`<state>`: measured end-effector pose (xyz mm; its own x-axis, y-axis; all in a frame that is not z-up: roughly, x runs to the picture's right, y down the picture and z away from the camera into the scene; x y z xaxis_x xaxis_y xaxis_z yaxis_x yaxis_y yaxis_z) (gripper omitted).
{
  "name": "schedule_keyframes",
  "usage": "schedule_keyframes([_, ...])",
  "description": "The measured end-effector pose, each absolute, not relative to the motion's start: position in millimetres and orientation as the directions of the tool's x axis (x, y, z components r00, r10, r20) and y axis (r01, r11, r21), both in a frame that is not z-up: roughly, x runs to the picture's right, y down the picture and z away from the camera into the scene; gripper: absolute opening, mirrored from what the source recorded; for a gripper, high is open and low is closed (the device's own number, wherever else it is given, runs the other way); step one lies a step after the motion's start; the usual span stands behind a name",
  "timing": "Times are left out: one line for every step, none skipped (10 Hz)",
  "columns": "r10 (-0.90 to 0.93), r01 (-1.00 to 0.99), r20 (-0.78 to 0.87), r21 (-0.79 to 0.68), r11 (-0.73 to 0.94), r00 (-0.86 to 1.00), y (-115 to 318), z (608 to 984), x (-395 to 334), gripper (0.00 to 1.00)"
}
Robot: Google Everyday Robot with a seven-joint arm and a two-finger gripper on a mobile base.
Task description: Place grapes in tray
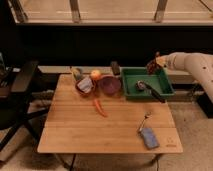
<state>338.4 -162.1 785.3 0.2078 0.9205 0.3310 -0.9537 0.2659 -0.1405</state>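
One arm [192, 64] reaches in from the right, and its gripper [156, 62] hangs over the tray's far right corner. The fingers are opening on the grapes [152, 66], a dark reddish lump in the air just above the tray's back rim, not resting on anything. The tray [131, 91] sits at the worktop's far right corner; a dark utensil with a rounded head [148, 89] lies slantwise inside it. Just left of the tray along the far edge stand two maroon bowls: the nearer one [109, 84] next to the tray, the other [85, 86] holding something pale. A round orange fruit [95, 74] sits behind them, between the two. A carrot [100, 107] lies near the middle of the worktop [75, 130]. Close to the near right corner lies a blue-grey object [149, 137], with a small thin thing [145, 119] just beyond it
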Motion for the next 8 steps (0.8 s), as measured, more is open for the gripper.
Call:
schedule_keyframes([0.924, -0.956, 0.326, -0.141, 0.257, 0.2, -165.8, 795.0, 339.8, 0.44])
schedule_keyframes([0.927, -0.958, 0.323, -0.146, 0.247, 0.19, -167.7, 804.6, 339.7, 0.54])
schedule_keyframes([0.929, -0.959, 0.322, -0.151, 0.24, 0.182, -167.3, 812.6, 338.8, 0.61])
schedule_keyframes([0.928, -0.964, 0.334, -0.147, 0.224, 0.165, -169.2, 821.0, 344.3, 0.65])
schedule_keyframes([0.927, -0.968, 0.344, -0.144, 0.207, 0.147, -170.3, 826.8, 351.6, 0.65])
schedule_keyframes([0.925, -0.97, 0.355, -0.144, 0.197, 0.135, -174.0, 828.8, 354.8, 0.65])
schedule_keyframes([0.924, -0.97, 0.36, -0.146, 0.193, 0.13, -175.6, 830.0, 354.9, 0.65])
schedule_keyframes([0.924, -0.97, 0.361, -0.146, 0.194, 0.13, -175.8, 829.9, 354.4, 0.65])
